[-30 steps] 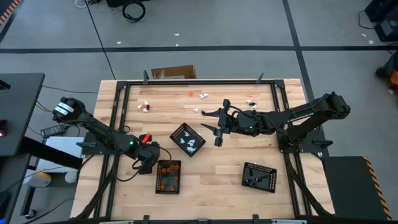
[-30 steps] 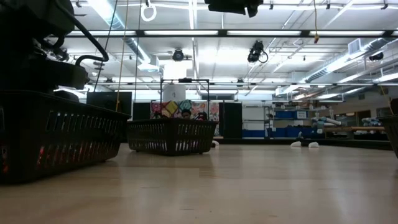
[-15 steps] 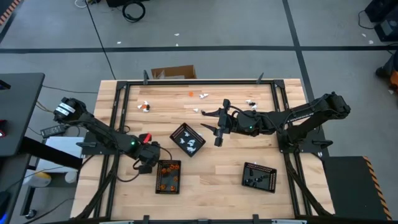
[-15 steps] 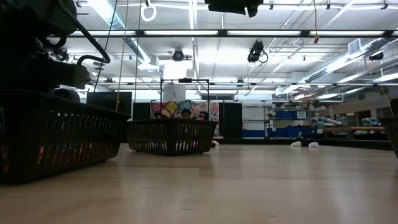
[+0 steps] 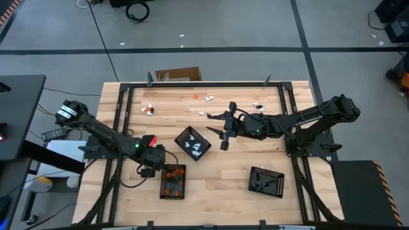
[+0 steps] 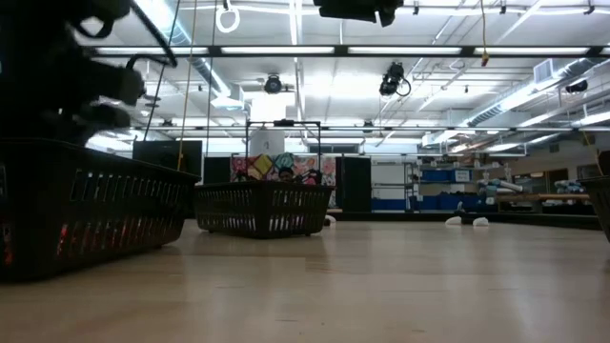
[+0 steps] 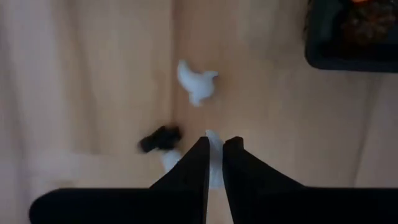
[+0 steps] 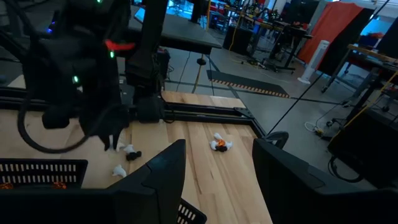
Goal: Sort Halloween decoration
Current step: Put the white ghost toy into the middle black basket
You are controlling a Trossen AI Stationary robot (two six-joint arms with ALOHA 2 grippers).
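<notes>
Lifted left gripper (image 7: 214, 163) slightly beside orange tray (image 5: 172, 181), pinched near-shut, grasp unclear. Right gripper (image 8: 214, 180) parked mid-surface, spread. Aim squarely over white piece (image 7: 196, 81) before closing.

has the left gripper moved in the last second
Yes, slightly. In the low view the left gripper has moved a little up, still beside the orange-filled tray.

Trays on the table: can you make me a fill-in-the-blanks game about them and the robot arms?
1. The table holds ___ black trays.
2. The left tray, beside the left gripper, holds ___ pieces.
3. The middle tray holds ___ pieces.
4. The right gripper has its jaws ___.
Missing words: three; orange; white; open.
</notes>
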